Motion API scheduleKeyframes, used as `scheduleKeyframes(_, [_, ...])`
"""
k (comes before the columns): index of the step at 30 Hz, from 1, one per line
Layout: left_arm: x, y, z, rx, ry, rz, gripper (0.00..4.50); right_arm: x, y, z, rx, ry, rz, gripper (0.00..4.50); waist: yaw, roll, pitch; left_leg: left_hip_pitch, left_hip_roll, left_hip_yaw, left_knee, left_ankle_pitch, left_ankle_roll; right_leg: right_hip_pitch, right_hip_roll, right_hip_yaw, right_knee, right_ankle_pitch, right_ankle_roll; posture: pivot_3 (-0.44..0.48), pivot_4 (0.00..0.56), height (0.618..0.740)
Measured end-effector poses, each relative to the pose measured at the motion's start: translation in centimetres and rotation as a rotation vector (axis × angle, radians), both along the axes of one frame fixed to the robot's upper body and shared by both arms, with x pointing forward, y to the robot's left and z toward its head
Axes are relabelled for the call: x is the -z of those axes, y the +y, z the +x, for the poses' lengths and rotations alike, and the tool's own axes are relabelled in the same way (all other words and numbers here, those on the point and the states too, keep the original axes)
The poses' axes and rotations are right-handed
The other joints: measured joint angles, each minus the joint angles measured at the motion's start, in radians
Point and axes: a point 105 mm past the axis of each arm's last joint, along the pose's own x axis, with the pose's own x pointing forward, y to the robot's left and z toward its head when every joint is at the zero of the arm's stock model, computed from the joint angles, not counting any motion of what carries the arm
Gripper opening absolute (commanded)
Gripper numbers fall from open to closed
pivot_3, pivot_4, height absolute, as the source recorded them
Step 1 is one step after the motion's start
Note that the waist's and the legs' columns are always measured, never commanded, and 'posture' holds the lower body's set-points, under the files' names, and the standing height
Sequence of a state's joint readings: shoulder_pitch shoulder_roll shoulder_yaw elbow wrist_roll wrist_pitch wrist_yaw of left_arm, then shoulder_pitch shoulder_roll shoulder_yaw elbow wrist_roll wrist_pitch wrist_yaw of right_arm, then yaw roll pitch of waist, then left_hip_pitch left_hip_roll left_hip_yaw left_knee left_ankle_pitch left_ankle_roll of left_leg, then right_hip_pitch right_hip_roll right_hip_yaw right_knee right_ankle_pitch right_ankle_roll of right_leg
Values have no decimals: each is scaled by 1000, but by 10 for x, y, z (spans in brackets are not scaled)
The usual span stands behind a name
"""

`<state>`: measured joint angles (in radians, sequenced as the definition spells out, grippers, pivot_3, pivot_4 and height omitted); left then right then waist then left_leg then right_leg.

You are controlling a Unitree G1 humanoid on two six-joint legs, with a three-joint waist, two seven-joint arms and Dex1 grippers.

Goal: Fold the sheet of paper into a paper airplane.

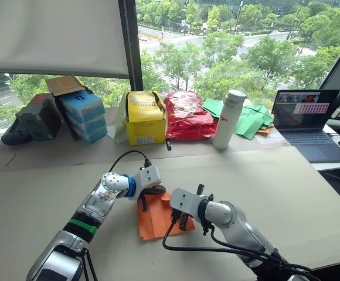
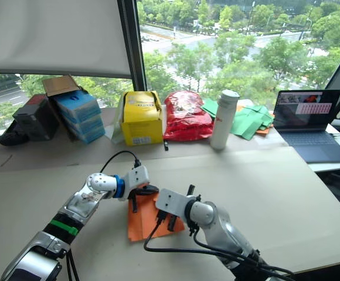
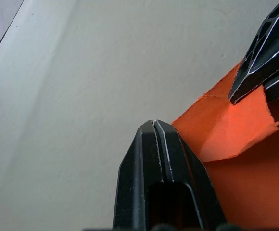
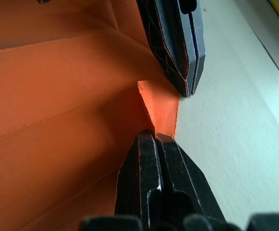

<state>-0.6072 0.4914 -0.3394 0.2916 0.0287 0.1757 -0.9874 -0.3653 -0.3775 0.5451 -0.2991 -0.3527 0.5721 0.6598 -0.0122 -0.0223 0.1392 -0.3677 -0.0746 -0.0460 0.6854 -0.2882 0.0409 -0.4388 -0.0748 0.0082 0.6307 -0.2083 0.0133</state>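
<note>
Left gripper [image 1: 143, 204]: fingers closed together, tip pressed at the far left edge of the sheet of paper [image 1: 158, 218], beside a small raised flap; it pins rather than clamps.
Right gripper [image 1: 183, 222]: fingers closed, tip on the paper's edge just beside the left gripper's.
Sheet of paper: orange, partly folded with visible creases, lying flat on the surface [image 1: 287, 187] between both grippers.
Step in hand: judged to be an early fold, pressing a corner flap down.
Next move: calls for one gripper holding the sheet fixed while the other flattens the flap along its crease.
Risk: thin paper may slide or tear.
</note>
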Motion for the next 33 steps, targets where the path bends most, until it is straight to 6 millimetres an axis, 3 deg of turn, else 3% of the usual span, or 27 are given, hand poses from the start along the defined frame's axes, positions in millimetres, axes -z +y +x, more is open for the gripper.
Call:
scheduleKeyframes(3, [0,0,0,7,-7,8,0,0,0,0,-3,-3,-7,26,0,0,0,0,0,0,0,0,0,0,0,0,0,0,0,0,150,740])
scheduleKeyframes(6, [0,0,0,12,-14,12,0,-1,0,0,-2,-6,-9,817,0,0,0,0,0,0,0,0,0,0,0,0,0,0,0,0,150,740])
scheduleKeyframes(11, [1,1,0,11,-16,15,0,-7,2,-2,24,81,99,2514,0,0,0,0,0,0,1,0,0,0,0,0,1,0,0,0,150,740])
scheduleKeyframes(13, [0,1,0,11,-16,15,0,-16,1,-2,39,152,195,2514,0,0,0,0,0,0,1,0,1,0,0,0,1,0,0,0,150,740])
scheduleKeyframes(16, [1,1,0,9,-15,15,0,-47,-2,7,59,194,356,2514,-1,0,0,0,0,0,2,-1,2,0,0,0,1,0,0,0,150,740])
scheduleKeyframes(19, [1,1,0,11,-15,13,0,-59,-4,15,82,191,400,1676,-1,0,0,0,0,-1,2,-1,2,0,0,0,1,0,0,0,150,740])
scheduleKeyframes(24, [1,0,0,10,-15,10,0,-29,-2,23,136,265,346,25,-1,0,0,-1,0,0,2,-1,1,-1,-1,0,1,0,0,0,150,740])
scheduleKeyframes(33, [1,0,-1,4,-16,1,0,-5,15,32,133,294,295,25,-2,0,0,-1,0,0,2,-1,1,-1,0,1,1,0,0,0,150,740])
